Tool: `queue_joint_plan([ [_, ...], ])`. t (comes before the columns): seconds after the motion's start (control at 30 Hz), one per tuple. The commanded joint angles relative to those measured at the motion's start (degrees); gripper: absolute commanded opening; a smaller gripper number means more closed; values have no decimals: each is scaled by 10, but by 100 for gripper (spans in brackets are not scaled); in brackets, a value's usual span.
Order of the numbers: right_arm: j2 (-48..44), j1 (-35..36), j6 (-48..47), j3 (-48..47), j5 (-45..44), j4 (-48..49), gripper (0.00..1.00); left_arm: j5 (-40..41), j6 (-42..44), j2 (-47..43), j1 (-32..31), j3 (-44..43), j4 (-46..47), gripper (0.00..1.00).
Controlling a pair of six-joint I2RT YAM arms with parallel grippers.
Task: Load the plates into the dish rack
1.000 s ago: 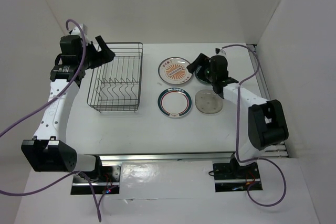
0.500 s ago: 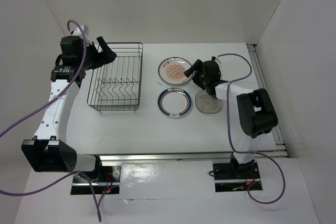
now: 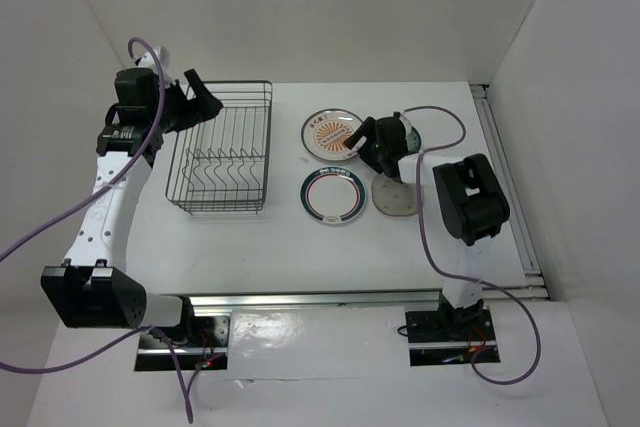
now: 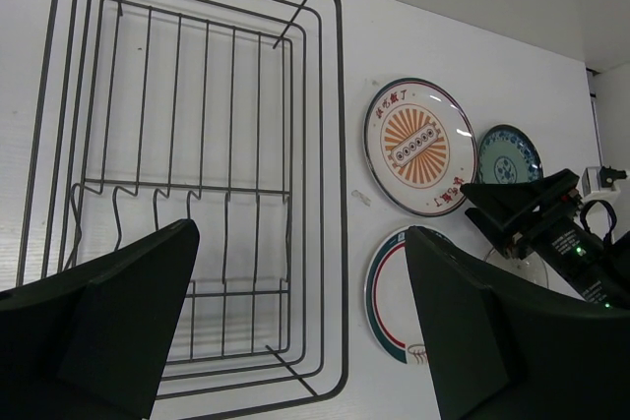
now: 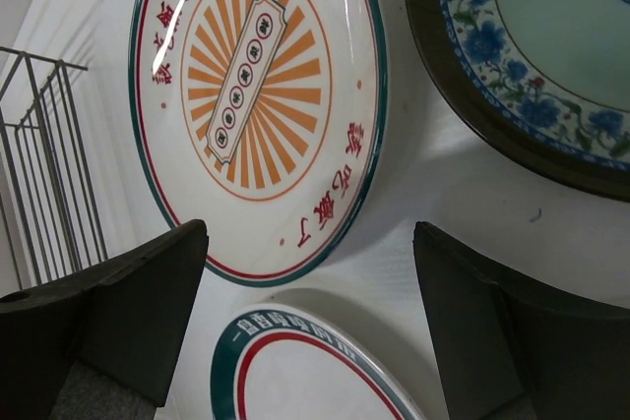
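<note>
The dish rack (image 3: 222,209) stands empty at the left; it also shows in the left wrist view (image 4: 340,145). Four plates lie flat to its right: the sunburst plate (image 3: 328,134), the green-and-red rimmed plate (image 3: 333,195), the translucent grey plate (image 3: 398,201), and the teal plate (image 3: 412,135), which my right arm largely covers. My right gripper (image 3: 362,139) is open and empty, low over the table at the sunburst plate's (image 5: 256,95) near right edge, with the teal plate (image 5: 532,56) beside it. My left gripper (image 3: 200,97) is open and empty, held above the rack's back left corner.
White walls close the table in at the back and on both sides. A metal rail (image 3: 490,127) runs along the right edge. The rack's upright prongs (image 4: 187,213) sit in its near half.
My right gripper has moved left, from over the teal plate to the sunburst plate's right edge, and its arm has folded in. The left arm and all plates have not moved.
</note>
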State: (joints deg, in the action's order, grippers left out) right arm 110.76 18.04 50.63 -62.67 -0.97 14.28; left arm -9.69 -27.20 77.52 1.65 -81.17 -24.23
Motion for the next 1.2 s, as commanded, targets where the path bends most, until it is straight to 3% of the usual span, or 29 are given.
queue_joint_plan([
  [0.0, 18, 5, 8, -38, -9, 31, 92, -13, -1, -17, 3, 2, 26, 100],
  [0.37, 78, 10, 29, -75, -32, 0, 83, -13, -1, -17, 3, 2, 31, 100],
  [0.57, 96, 10, 35, -87, -32, -17, 53, -18, -1, -11, 3, 2, 31, 100],
  [0.8, 107, 10, 35, -82, -25, -24, 31, -18, -1, -11, 3, 2, 31, 100],
  [0.83, 107, 10, 35, -82, -20, -24, 20, -18, -1, -11, 3, 2, 31, 100],
  [0.87, 107, 10, 35, -82, -20, -24, 18, -18, -1, -6, 3, 2, 31, 100],
  [0.93, 107, 10, 35, -82, -20, -32, 1, -18, -1, -6, 3, 2, 31, 100],
  [1.17, 80, 10, 27, -80, -26, 2, 0, -18, -1, -6, 3, 2, 31, 100],
])
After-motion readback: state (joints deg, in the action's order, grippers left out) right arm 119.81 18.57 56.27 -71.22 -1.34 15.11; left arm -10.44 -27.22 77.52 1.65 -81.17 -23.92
